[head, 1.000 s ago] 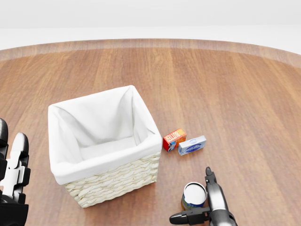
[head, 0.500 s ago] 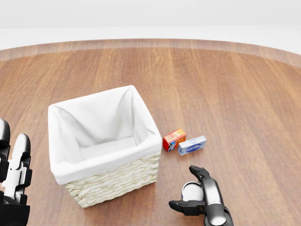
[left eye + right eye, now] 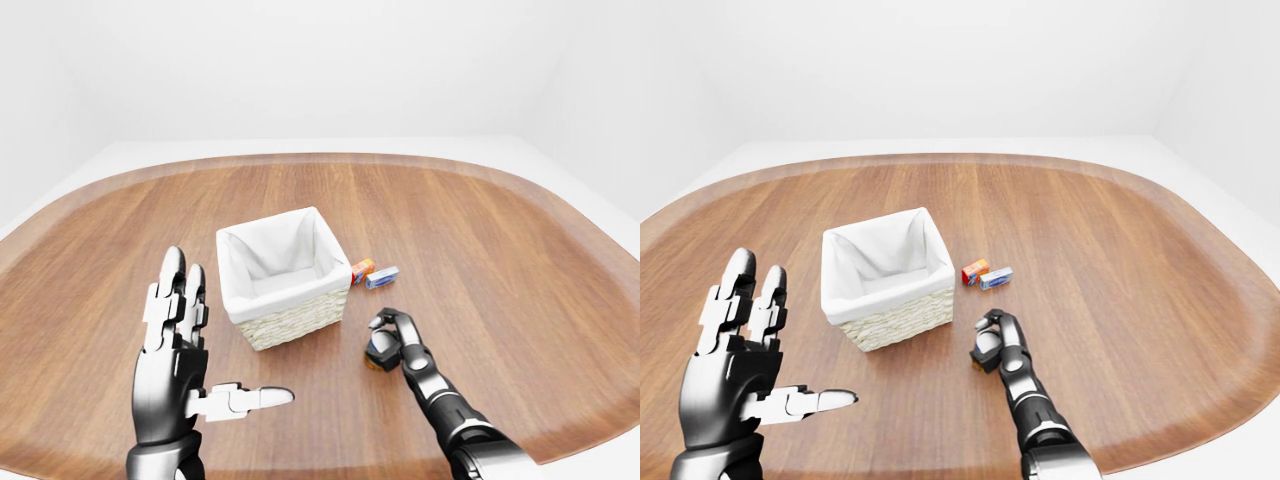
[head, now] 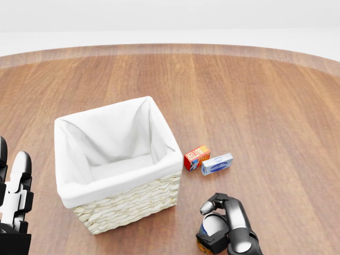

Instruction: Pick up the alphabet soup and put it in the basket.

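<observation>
Readable text: none can be made out on anything.
Red box (image 4: 196, 157): light lettering on its orange-red top face, too blurred to read; it lies on the desk (image 4: 255, 101) above the right hand (image 4: 226, 226) in the head view.
Blue-and-white box (image 4: 217, 164): a dark blue oval mark on its top, with no legible words; it lies just beside the red box, above the right hand.
Can (image 4: 212, 229): held within the right hand's fingers, its label mostly hidden, showing nothing legible.
Basket (image 4: 127, 204): plain, no marking.
</observation>
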Robot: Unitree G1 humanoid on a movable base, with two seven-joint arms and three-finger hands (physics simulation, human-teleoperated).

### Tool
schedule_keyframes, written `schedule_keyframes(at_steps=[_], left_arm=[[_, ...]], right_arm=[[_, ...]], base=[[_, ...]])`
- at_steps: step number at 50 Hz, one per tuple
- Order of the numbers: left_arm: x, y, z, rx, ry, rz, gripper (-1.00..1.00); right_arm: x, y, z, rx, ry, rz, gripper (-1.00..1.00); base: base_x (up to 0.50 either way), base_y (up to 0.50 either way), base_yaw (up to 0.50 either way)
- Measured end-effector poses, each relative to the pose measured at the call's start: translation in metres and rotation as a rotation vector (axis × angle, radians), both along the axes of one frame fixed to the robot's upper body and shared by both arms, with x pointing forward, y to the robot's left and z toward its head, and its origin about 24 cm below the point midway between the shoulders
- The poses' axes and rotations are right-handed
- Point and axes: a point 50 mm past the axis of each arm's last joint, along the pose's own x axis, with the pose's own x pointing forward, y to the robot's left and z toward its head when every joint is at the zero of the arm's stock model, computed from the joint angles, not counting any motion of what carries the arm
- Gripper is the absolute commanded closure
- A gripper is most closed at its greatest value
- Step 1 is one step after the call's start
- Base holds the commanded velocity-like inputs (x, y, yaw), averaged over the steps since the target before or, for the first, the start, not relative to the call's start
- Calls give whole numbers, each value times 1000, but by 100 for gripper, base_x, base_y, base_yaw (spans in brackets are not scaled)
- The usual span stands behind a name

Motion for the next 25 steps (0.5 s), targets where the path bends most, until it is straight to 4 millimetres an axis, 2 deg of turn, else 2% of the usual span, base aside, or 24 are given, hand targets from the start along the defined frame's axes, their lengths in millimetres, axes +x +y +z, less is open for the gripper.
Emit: schedule_keyframes(at_steps=[13, 25], left_arm=[[0, 0, 0, 1, 0, 0, -100], [0, 0, 1, 1, 0, 0, -100]], right_arm=[[-8, 5, -7, 55, 36, -13, 100], [-7, 4, 0, 157, -18, -42, 100]], base=[[0, 0, 0], [0, 0, 0]])
